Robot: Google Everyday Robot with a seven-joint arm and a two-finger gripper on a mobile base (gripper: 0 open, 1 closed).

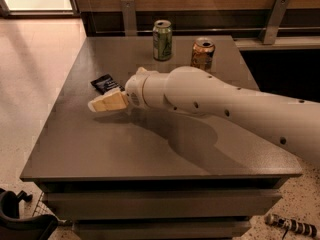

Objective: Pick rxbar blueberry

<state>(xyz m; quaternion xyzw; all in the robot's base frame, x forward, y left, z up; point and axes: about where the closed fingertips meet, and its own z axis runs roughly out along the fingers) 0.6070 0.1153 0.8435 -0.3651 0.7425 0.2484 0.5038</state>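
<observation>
The rxbar blueberry [104,83], a small flat dark wrapper with faint white lettering, lies on the grey table [150,144] toward its left side. My gripper [106,102] reaches in from the right on a thick white arm and sits just in front of and partly over the bar's near end, low above the tabletop. Its cream fingers point left. The bar's right corner is hidden behind the gripper.
A green can [162,40] and an orange-gold can [202,53] stand upright at the table's back, behind the arm. A wooden wall with metal brackets runs behind the table. Tiled floor lies to the left. A dark object [20,219] sits at bottom left.
</observation>
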